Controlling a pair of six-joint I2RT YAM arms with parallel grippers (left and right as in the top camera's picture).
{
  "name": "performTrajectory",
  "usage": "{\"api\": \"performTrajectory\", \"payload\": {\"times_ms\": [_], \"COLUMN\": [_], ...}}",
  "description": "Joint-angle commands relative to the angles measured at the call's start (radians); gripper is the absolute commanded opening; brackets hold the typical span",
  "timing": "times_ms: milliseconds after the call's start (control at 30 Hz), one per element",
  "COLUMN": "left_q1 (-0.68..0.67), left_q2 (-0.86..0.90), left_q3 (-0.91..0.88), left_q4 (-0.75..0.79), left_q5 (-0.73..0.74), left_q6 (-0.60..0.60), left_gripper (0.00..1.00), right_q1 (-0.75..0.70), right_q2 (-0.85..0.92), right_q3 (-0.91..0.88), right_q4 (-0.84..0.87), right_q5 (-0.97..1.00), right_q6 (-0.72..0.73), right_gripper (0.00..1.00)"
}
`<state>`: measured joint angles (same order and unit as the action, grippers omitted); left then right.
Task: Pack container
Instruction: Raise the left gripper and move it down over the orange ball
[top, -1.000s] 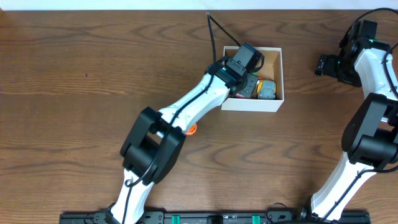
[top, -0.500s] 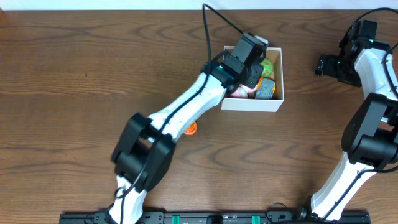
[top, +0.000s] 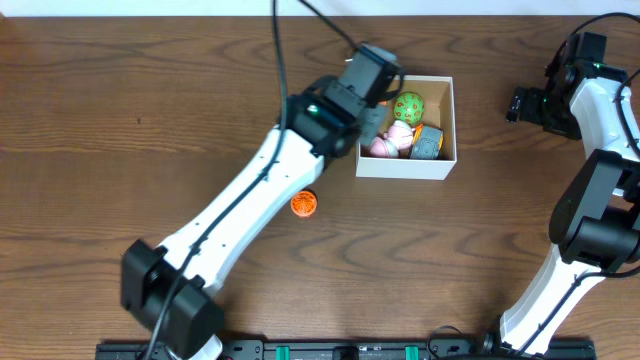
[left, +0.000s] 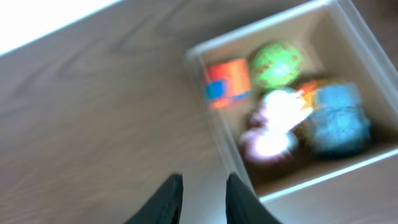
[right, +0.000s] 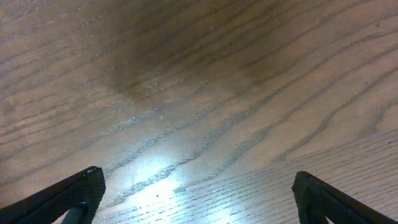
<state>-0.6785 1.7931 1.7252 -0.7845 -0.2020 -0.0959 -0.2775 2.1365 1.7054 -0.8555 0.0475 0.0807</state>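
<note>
Container (top: 405, 167) sits on the bench (top: 120, 120) in the overhead view, white-walled and brown inside, with its left wall just beside the left gripper (top: 370, 118). From this height the arm hides how far those fingers are parted. Inside the box, right of the fingers, lie a green ball (top: 408, 105), a pink toy (top: 392, 142) and a blue-grey toy (top: 427, 147), packed close together. An orange ball (top: 304, 204) lies on bare wood, well apart from the box, on the arm's other side. The right gripper (top: 515, 105) is well off past the container's right wall, with open bench between.

Left wrist view, blurred: the left gripper (left: 202, 202) shows its two dark fingers (left: 171, 199) with a narrow gap and nothing between them. They hang over bare bench (left: 93, 124) just outside the container (left: 292, 183), whose left wall runs past the right-hand finger. Ahead and to the right lie an orange block (left: 227, 81) against that left wall, the green ball (left: 277, 64), the pink toy (left: 273, 124) and the blue toy (left: 336, 118). Left of the fingers the wood is open.

Right wrist view: the right gripper (right: 196, 183) is spread wide, its fingers (right: 74, 193) at the lower corners, holding nothing, with only bench (right: 217, 93) grain ahead.
</note>
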Motion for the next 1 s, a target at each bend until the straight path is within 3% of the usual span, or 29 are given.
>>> {"api": "performTrajectory", "payload": {"times_ms": [0,200,233,300,333,433,800,967], "left_q1": [0.059,0.158,0.167,0.182,0.187,0.190,0.190,0.189], "left_q2": [-0.041,-0.040,-0.040,-0.040,-0.040,-0.040,-0.039,-0.039], "left_q3": [0.011,-0.023,-0.031,-0.048,-0.060,-0.106,-0.415,-0.452], "left_q4": [-0.122,-0.373,-0.405,-0.446,-0.455,-0.453,-0.200,-0.143], "left_q5": [-0.186,-0.183,-0.181,-0.159,-0.140,-0.081,0.206,0.222], "left_q6": [-0.108,-0.348,-0.367,-0.377,-0.377,-0.377,-0.377,-0.359], "left_gripper": [0.25,0.25,0.32,0.67,0.80,0.98,0.98,0.98], "right_q1": [-0.004,-0.004,-0.004,-0.004,-0.004,-0.004,-0.004,-0.004], "right_q2": [0.002,0.002,0.002,0.002,0.002,0.002,0.002,0.002], "right_q3": [-0.005,-0.005,-0.005,-0.005,-0.005,-0.005,-0.005,-0.005], "right_q4": [0.000,0.000,0.000,0.000,0.000,0.000,0.000,0.000], "right_q5": [0.000,0.000,0.000,0.000,0.000,0.000,0.000,0.000], "right_q6": [0.016,0.016,0.016,0.016,0.016,0.016,0.016,0.016], "right_gripper": [0.99,0.99,0.99,0.99,0.99,0.99,0.99,0.99]}}
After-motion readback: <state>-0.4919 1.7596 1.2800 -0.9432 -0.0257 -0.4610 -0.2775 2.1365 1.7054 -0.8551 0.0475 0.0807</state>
